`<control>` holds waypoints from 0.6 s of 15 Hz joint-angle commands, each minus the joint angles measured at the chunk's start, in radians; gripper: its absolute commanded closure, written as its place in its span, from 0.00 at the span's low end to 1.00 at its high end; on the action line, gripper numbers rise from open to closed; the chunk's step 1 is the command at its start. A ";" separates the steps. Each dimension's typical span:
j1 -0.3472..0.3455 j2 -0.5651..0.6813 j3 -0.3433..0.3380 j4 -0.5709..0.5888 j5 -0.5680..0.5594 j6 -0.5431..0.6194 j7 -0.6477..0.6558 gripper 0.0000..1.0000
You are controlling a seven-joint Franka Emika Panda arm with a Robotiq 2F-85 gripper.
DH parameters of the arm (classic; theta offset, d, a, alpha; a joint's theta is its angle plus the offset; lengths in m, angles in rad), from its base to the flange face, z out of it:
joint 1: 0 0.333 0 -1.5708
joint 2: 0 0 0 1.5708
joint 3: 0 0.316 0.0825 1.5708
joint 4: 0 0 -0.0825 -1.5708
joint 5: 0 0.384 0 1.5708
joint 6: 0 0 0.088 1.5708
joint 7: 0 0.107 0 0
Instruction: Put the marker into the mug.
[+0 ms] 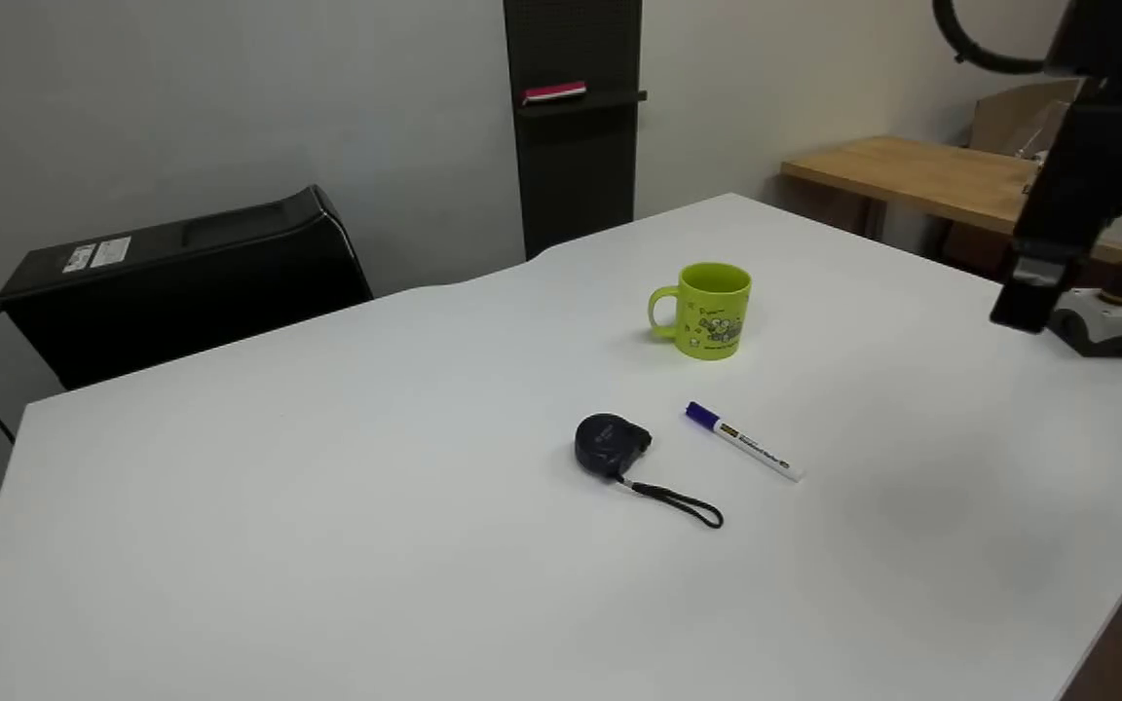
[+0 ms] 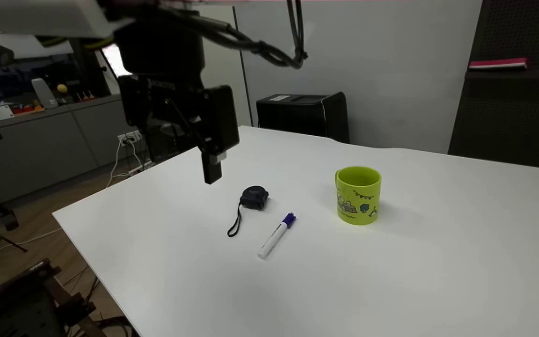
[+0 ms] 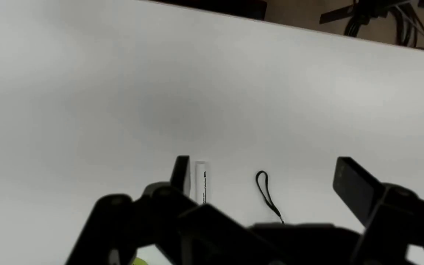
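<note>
Black gripper (image 3: 262,173), jaws spread wide, hangs above a table (image 1: 327,506) where a slim white marker (image 1: 746,443), blue-capped, dark-lettered, lies flat.

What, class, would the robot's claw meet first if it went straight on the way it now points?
Probably the white tabletop: the claw points down at it. In the wrist view a black strap, which might be touched first, shows in the gap between the open jaws; depth is unclear.

Both exterior views slant onto table (image 1: 327,535); wrist view overhead
</note>
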 commanded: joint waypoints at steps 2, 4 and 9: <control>0.007 0.140 -0.006 0.020 0.092 0.217 -0.030 0.00; 0.009 0.196 -0.001 0.028 0.122 0.298 -0.045 0.00; -0.012 0.326 0.017 0.074 0.129 0.424 -0.067 0.00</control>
